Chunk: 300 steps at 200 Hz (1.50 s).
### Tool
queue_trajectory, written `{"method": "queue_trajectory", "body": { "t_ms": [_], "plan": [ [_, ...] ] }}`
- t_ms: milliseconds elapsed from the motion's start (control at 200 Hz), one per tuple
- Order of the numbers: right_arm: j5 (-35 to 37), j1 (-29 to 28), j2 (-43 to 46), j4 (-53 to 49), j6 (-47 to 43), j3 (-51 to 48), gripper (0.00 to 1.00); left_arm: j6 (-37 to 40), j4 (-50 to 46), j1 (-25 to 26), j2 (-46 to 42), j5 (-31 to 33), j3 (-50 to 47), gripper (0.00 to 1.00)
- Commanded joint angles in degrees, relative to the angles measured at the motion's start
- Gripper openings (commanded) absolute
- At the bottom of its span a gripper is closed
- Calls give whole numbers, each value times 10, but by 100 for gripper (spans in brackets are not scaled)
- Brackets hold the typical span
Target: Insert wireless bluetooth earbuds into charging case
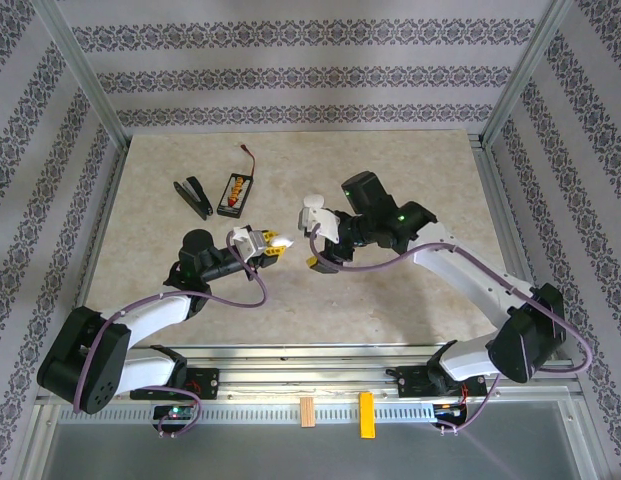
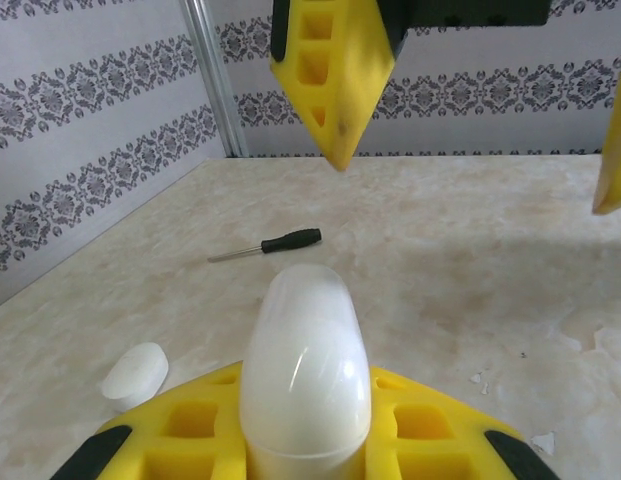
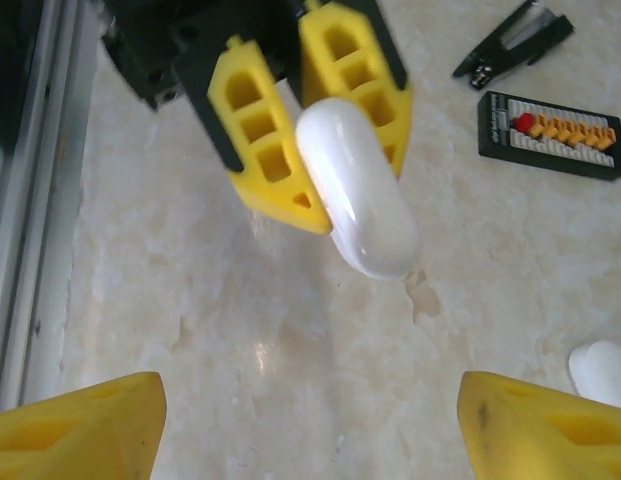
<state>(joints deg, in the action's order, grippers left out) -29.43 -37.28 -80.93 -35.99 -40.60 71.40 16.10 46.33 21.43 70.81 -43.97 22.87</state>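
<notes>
A white pebble-shaped charging case (image 2: 305,350) is closed and sticks out from between the yellow fingers of my left gripper (image 2: 305,420), which is shut on it. From above, the case (image 1: 282,240) and left gripper (image 1: 270,244) hang over the table's middle. My right gripper (image 3: 310,400) is wide open with nothing between its fingers and faces the held case (image 3: 360,200) from a short distance. Seen from above, the right gripper (image 1: 313,250) is just right of the case. The earbuds are out of view.
A small white rounded piece (image 3: 602,370) lies on the table beside both grippers, also at the lower left of the left wrist view (image 2: 135,372). A black screwdriver (image 2: 270,244), a black stapler (image 1: 193,195) and a black board with orange parts (image 1: 235,191) lie farther back.
</notes>
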Motion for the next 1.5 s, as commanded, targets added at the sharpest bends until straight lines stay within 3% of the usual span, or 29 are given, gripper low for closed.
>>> {"method": "queue_trajectory", "body": {
  "t_ms": [0, 200, 425, 640, 725, 854, 1024, 1094, 1344, 1494],
  "plan": [
    [-1, -12, -29, -36, -98, 32, 73, 1, 11, 10, -8, -29, 10, 0],
    [-2, -25, -89, -30, -90, 84, 56, -6, 16, 12, -8, -43, 7, 0],
    [-12, -32, -130, -43, -101, 122, 50, -32, 37, 12, 1, -59, 3, 0],
    [-6, -32, -143, -53, -104, 131, 28, -40, 56, 13, 8, -59, 1, 0],
    [-7, -30, -140, -56, -102, 131, 25, -38, 54, 13, 8, -59, 2, 0],
    [-5, -27, -131, -43, -80, 120, 24, -38, 52, 12, 7, -53, 3, 19],
    [2, -8, -108, 7, 10, 79, 21, -28, 47, 12, -7, -18, -9, 63],
    [13, 2, -98, 43, 80, 56, 21, -18, 37, 13, -20, 11, -19, 75],
    [42, 55, -135, 119, 439, 39, 17, -5, 21, 12, -19, 100, -54, 86],
    [36, 72, -170, 165, 561, 22, 16, -12, 16, 12, 0, 135, -60, 94]
  ]
}}
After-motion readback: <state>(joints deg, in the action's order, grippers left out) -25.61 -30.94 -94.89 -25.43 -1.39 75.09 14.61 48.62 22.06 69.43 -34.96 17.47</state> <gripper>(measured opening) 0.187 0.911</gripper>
